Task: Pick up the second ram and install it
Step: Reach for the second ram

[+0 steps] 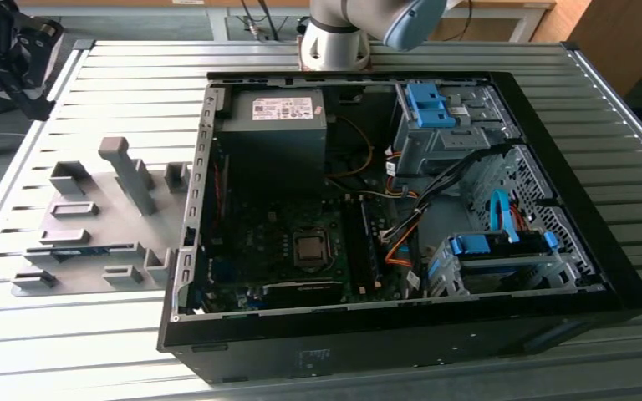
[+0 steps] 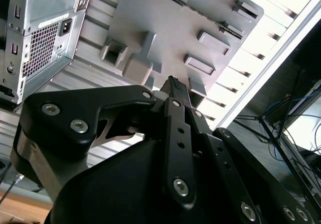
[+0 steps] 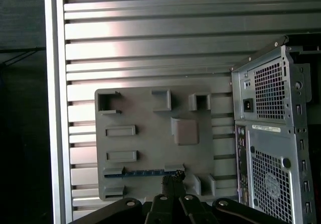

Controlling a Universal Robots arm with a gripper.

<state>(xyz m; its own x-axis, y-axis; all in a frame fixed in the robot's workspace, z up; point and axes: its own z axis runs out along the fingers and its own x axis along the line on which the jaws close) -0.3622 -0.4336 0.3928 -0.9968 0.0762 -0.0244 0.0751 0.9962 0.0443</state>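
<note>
My exterior view looks steeply down over the open computer case (image 1: 410, 351) and the fixture plate (image 1: 109, 230) beside it. Both my wrist views ride behind the gripper (image 3: 173, 175), well above that same plate and the case's rear. The first faces straight down, the second slants.

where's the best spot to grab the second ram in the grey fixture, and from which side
Take the second ram by its two flat faces near mid-length, coming straight down from above. It seems to stand on edge in the grey fixture, its ends seated in blocks, so just the thin upper edge between them looks free.
</note>
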